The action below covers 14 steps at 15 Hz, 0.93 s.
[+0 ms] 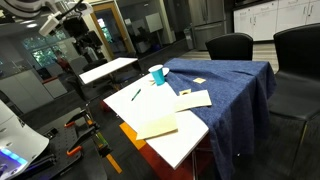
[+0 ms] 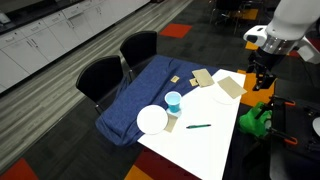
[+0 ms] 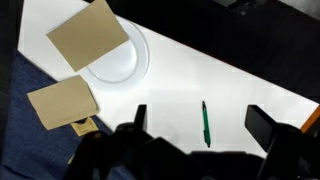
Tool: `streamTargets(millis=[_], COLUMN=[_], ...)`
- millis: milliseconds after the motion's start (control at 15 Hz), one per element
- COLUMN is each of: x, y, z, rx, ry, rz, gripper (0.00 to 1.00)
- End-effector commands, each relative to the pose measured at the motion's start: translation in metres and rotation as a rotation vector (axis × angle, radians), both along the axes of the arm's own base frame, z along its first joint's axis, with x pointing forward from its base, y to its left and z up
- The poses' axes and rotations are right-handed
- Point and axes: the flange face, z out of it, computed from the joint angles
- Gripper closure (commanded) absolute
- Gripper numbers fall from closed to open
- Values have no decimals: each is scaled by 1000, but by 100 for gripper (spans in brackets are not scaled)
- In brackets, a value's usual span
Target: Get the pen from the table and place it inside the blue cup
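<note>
1. The claw [image 2: 262,80] hung spread wide and empty, raised above the surface [image 2: 212,146] and well apart from the blue cup [image 2: 173,100].
2. The pen [image 2: 199,126] lay flat on the white top, near the blue cup but not touching it. In the wrist view it showed between the claw's two fingers.
3. I judged nothing of the task done. Descending, pinching the pen, carrying it over and dropping it into the blue cup all remained.

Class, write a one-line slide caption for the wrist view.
Open gripper hovering over the white table, a green pen lying framed between its fingers, near a white plate.
</note>
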Motion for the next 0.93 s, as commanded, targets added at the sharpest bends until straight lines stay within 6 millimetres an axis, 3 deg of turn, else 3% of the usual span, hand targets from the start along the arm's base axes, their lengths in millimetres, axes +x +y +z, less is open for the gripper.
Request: streamTargets(millis=[0,400,867], x=[16,33,56], y=[31,69,86], z=[-29,-78,-133], rx=[1,9,107], ry=[25,13,-45], rz=[56,124,152], gripper=[0,0,0])
